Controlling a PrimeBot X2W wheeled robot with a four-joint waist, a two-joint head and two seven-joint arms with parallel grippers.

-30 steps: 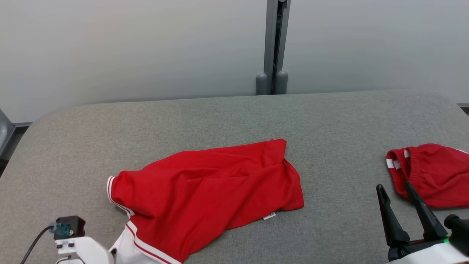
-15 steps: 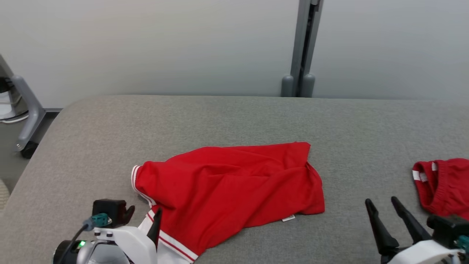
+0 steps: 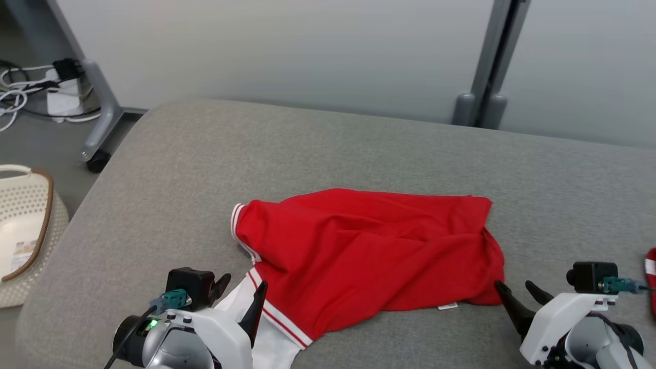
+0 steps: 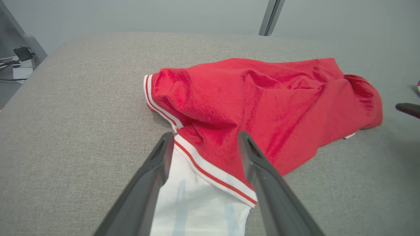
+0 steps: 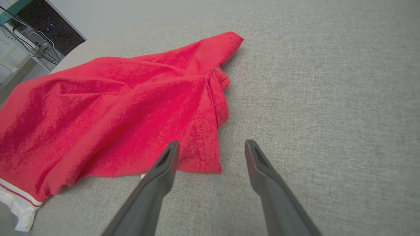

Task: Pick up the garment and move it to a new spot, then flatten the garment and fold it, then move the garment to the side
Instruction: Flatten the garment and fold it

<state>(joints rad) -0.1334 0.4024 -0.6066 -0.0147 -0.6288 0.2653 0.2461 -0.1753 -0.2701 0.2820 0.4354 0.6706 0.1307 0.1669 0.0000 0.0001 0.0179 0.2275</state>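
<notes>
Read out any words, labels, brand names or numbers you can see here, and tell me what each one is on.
No text here can be read.
The white tag at the near edge of the red garment: too small to read.
The label inside the beige basket: blurred, unreadable.

Light was even, bright and diffuse, shadows faint and soft; wrist views bowed at their edges
</notes>
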